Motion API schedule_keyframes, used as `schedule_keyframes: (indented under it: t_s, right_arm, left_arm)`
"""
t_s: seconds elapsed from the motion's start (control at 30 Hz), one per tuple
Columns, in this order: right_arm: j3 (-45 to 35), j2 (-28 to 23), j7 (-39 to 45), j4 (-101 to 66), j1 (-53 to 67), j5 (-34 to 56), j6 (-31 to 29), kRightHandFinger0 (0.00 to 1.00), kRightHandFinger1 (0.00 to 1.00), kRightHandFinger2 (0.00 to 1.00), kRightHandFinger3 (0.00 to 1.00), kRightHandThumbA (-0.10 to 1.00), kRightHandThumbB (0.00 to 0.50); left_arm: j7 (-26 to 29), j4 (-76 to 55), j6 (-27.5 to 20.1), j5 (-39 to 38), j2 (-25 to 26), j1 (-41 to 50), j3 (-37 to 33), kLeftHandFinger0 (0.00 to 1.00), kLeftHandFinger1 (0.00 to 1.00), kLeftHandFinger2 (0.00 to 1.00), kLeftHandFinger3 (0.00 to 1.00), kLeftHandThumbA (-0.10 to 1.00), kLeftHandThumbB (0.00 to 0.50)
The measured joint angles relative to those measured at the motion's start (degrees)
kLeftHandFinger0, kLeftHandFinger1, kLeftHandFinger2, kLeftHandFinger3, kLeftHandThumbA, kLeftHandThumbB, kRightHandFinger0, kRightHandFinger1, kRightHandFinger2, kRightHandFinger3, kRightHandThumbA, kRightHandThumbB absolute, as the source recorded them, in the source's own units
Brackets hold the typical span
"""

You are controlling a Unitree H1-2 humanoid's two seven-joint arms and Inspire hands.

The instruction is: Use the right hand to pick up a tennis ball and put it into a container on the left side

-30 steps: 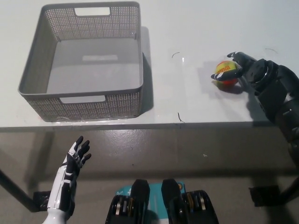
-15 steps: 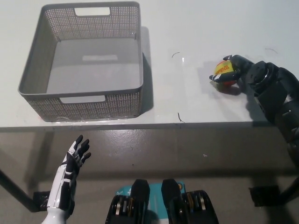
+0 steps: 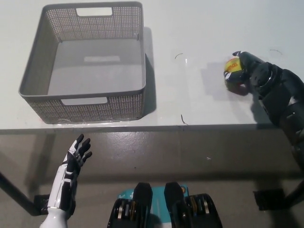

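A white table [image 3: 199,28] fills the upper part of the head view, its front edge running straight across the picture just below the middle. Several short dark curved marks [image 3: 178,55] lie on the tabletop right of centre, one near the front edge and another towards the far right. Below the edge lies a grey-brown floor [image 3: 190,161] with a faint sheen. A dark table leg [image 3: 14,192] slants across the lower left corner, and another dark foot [image 3: 278,197] shows at the lower right.
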Motion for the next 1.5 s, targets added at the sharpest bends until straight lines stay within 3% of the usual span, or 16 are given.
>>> schedule_keyframes:
  t_s: [0.07, 0.13, 0.17, 0.2, 0.23, 0.27, 0.3, 0.33, 0.4, 0.5, 0.57, 0.8, 1.03, 1.3, 1.33, 1.5]
  right_arm:
    - [-0.64, 0.24, -2.35, 0.06, 0.53, 0.45, -0.42, 0.05, 0.47, 0.59, 1.0, -0.1, 0.14]
    - [-1.64, 0.43, -4.65, 0.13, 1.1, 0.91, -1.03, 0.21, 0.7, 0.79, 1.0, -0.1, 0.151]
    - [-1.82, 0.44, -4.92, 0.13, 1.18, 0.99, -1.09, 0.4, 0.78, 0.73, 0.61, -0.1, 0.181]
    - [-2.99, 0.52, -6.26, 0.13, 1.49, 1.55, -1.68, 0.63, 0.84, 0.69, 0.45, -0.1, 0.187]
    - [-4.36, 0.57, -7.4, 0.15, 1.75, 2.25, -2.16, 0.5, 0.71, 0.6, 0.41, -0.1, 0.191]
    - [-5.58, 0.58, -8.22, 0.15, 1.9, 2.74, -2.5, 0.32, 0.5, 0.49, 0.43, -0.1, 0.191]
    - [-7.37, 0.6, -9.22, 0.15, 2.05, 3.64, -3.17, 0.08, 0.29, 0.38, 0.36, -0.1, 0.215]
    - [-9.23, 0.62, -10.28, 0.15, 2.15, 4.61, -3.94, 0.05, 0.31, 0.53, 0.44, -0.1, 0.227]
    - [-12.39, 0.71, -12.21, 0.14, 2.23, 6.26, -5.64, 0.03, 0.35, 0.7, 0.58, -0.1, 0.233]
    - [-17.34, 1.02, -14.6, -0.07, 2.15, 9.09, -8.34, 0.0, 0.37, 0.77, 0.69, -0.1, 0.194]
    - [-19.99, 1.37, -15.71, -0.5, 2.11, 10.74, -9.71, 0.06, 0.47, 0.82, 0.71, -0.1, 0.19]
    - [-25.66, 4.17, -17.3, -8.63, 1.74, 15.47, -12.34, 0.0, 0.32, 0.81, 0.85, -0.1, 0.17]
    - [-26.67, 7.34, -16.43, -21.0, 1.65, 18.53, -12.34, 0.03, 0.53, 0.89, 0.84, -0.1, 0.164]
    - [-26.69, 11.52, -14.06, -27.64, -0.65, 22.39, -10.05, 0.02, 0.53, 0.91, 0.87, -0.1, 0.192]
    - [-26.45, 12.12, -13.96, -27.71, -1.01, 22.56, -9.89, 0.0, 0.51, 0.89, 0.86, -0.1, 0.171]
    - [-24.11, 15.81, -13.93, -26.53, -3.23, 22.75, -9.5, 0.0, 0.47, 0.85, 0.83, -0.1, 0.185]
  left_arm:
    - [0.0, 0.0, 0.0, 0.01, 0.0, -0.31, 0.11, 1.0, 1.0, 1.0, 1.0, 1.0, 0.001]
    - [0.0, 0.0, 0.0, 0.01, 0.0, -0.43, 0.19, 1.0, 1.0, 1.0, 1.0, 1.0, 0.0]
    - [0.0, 0.0, 0.0, 0.0, 0.0, -0.42, 0.2, 1.0, 1.0, 1.0, 1.0, 1.0, 0.0]
    - [0.0, 0.0, 0.0, 0.0, 0.0, -0.41, 0.26, 1.0, 1.0, 1.0, 1.0, 1.0, 0.0]
    - [0.0, 0.0, 0.0, 0.0, 0.0, -0.42, 0.3, 1.0, 1.0, 1.0, 1.0, 1.0, 0.0]
    - [0.0, 0.0, 0.0, 0.0, -0.01, -0.42, 0.33, 1.0, 1.0, 1.0, 1.0, 1.0, 0.0]
    - [0.0, 0.0, 0.01, 0.0, -0.01, -0.45, 0.39, 1.0, 1.0, 1.0, 1.0, 1.0, 0.0]
    - [0.0, 0.0, 0.01, 0.0, -0.01, -0.51, 0.45, 1.0, 1.0, 1.0, 1.0, 1.0, 0.0]
    - [0.0, 0.0, 0.01, 0.01, 0.0, -0.61, 0.57, 1.0, 1.0, 1.0, 1.0, 1.0, 0.0]
    - [0.01, 0.0, 0.02, 0.03, -0.01, -0.69, 0.71, 1.0, 1.0, 1.0, 1.0, 1.0, 0.0]
    - [0.01, 0.0, 0.01, 0.05, 0.0, -0.69, 0.79, 1.0, 1.0, 1.0, 1.0, 1.0, 0.0]
    - [0.05, 0.0, 0.01, 0.14, -0.02, -0.73, 0.97, 1.0, 1.0, 1.0, 1.0, 1.0, 0.0]
    - [0.04, 0.0, 0.01, 0.12, -0.02, -0.72, 1.06, 1.0, 1.0, 1.0, 1.0, 1.0, 0.0]
    - [0.04, 0.0, 0.01, 0.16, -0.02, -0.63, 1.13, 1.0, 1.0, 1.0, 1.0, 1.0, 0.004]
    - [0.04, 0.0, 0.01, 0.15, -0.03, -0.61, 1.13, 1.0, 1.0, 1.0, 1.0, 1.0, 0.006]
    - [0.04, 0.0, 0.0, 0.19, -0.12, -0.31, 1.0, 1.0, 1.0, 1.0, 1.0, 1.0, 0.0]
